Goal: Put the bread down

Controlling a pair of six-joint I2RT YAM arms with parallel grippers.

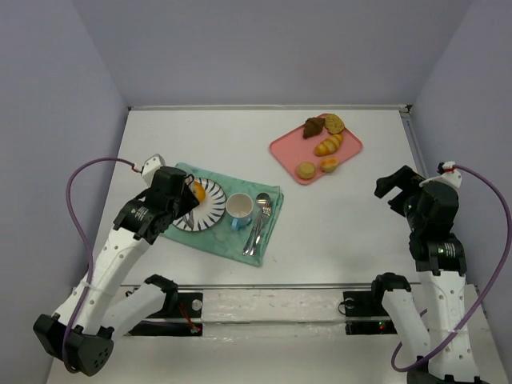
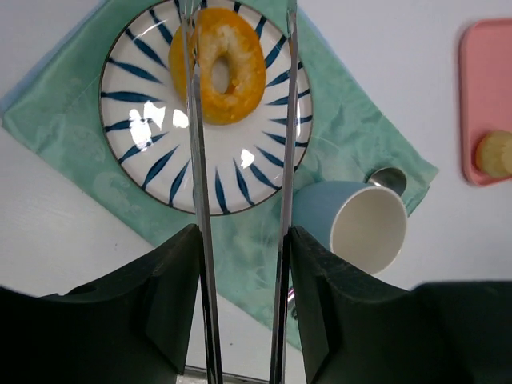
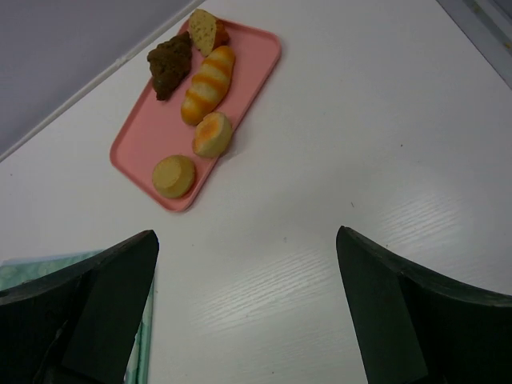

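Left wrist view: small round golden-orange ring-shaped bun [image 2: 248, 76] w/ a paler centre hole lies flat on the round white plate w/ dark blue radial stripes [image 2: 136, 152], toward the plate's far rim, upper centre of frame. The left hand [image 1: 190, 194] hangs over it, its black fingers holding metal tongs, the two long thin arms parted. The right-side tong arm runs clear of the bun. The left-side one crosses the bun's left edge in the view, and contact can't be told. The bun isn't pinched; the hand is half open, holding the tongs.

The plate sits on a mint-green cloth [image 2: 352, 128] spread on the white tabletop [image 3: 360, 120]. At lower right of the plate, just beside its rim, stands a light blue mug w/ white inside [image 2: 364, 224], upright. A metal spoon bowl [image 2: 388, 180] peeks out behind it.

Top view: plate, mug & cutlery are all on the cloth, centre-left of frame. The pink rectangular tray [image 1: 282, 152] is upper centre-right, well apart from the cloth.

Right wrist view: the tray holds a dark brown pastry [image 3: 168, 64], a cut bread piece [image 3: 206, 30], a striped golden elongated roll [image 3: 208, 84], a round orange-topped bun [image 3: 212, 134] & a plain yellow round bun [image 3: 174, 176]. The right hand [image 3: 246, 236] is wide open w/ nothing between its dark fingers, and it's over bare tabletop – right side of the top view, near the wall.
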